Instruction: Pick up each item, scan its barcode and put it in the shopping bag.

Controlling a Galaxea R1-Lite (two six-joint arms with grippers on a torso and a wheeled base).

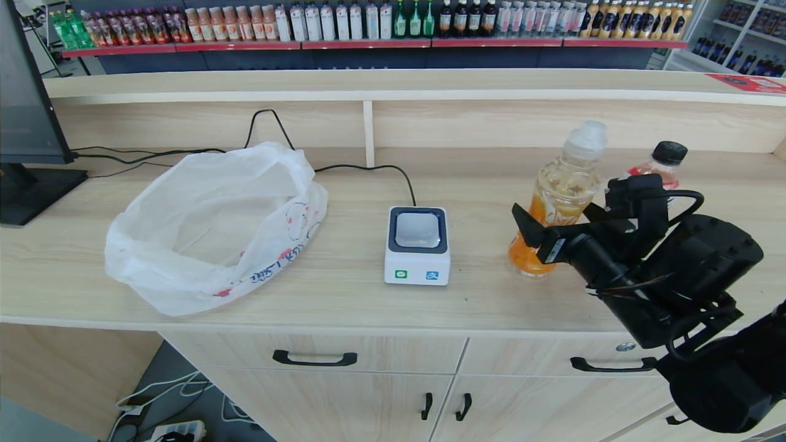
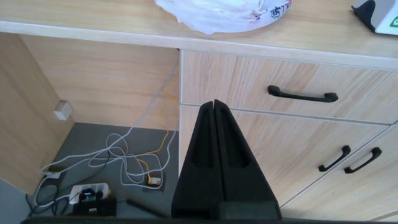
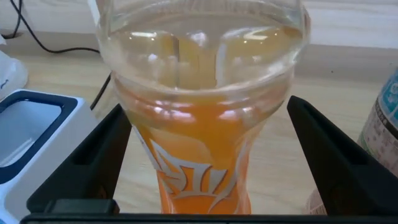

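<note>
A clear bottle of orange drink [image 1: 562,196] with a clear cap stands upright on the counter's right side. My right gripper [image 1: 562,222] is open, one finger on each side of the bottle's [image 3: 199,162] lower body, with gaps showing in the right wrist view [image 3: 205,115]. Behind it stands a second bottle [image 1: 664,162] with a black cap and red label. The white barcode scanner [image 1: 417,244] sits mid-counter, and the white plastic shopping bag [image 1: 215,227] lies open to its left. My left gripper [image 2: 214,107] is shut on nothing, below the counter edge in front of the drawers.
A monitor on a stand [image 1: 24,110] occupies the far left, with black cables [image 1: 344,167] running along the back to the scanner. A raised wooden ledge [image 1: 393,92] borders the counter's rear. Drawer handles [image 2: 303,95] and floor cables [image 2: 124,165] lie below.
</note>
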